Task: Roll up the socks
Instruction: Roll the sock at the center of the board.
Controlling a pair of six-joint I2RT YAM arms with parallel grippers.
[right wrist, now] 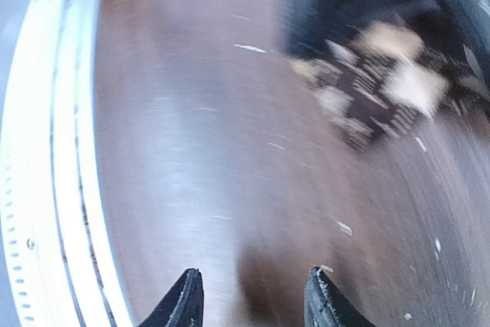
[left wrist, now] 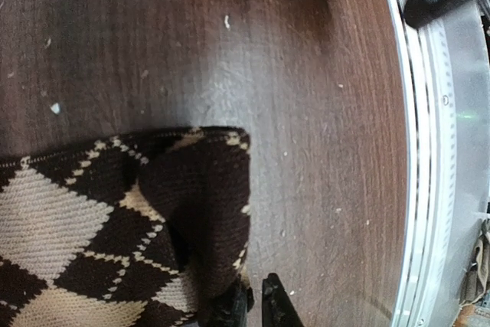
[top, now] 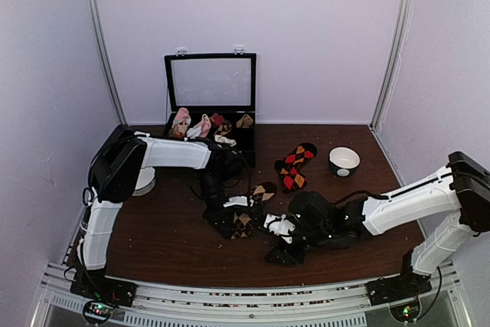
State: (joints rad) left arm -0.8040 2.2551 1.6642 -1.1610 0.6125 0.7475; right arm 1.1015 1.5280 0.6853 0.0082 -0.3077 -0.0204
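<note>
The left gripper [left wrist: 254,302] was slightly open at the folded corner of the tan argyle sock [left wrist: 92,220]. The sock lay flat on the table [left wrist: 306,74] towards its near side, but bare wood showed between the fingertips, so the hold looked unlikely. The right gripper [right wrist: 253,277] hung part open and empty over bare wood near that sock, in a badly blurred view. A tidy roll probably called for the left pinch to turn the fold over tightly while the right fingers pinned the sock's free length against dragging; the red and orange sock [top: 295,166] lay further back.
</note>
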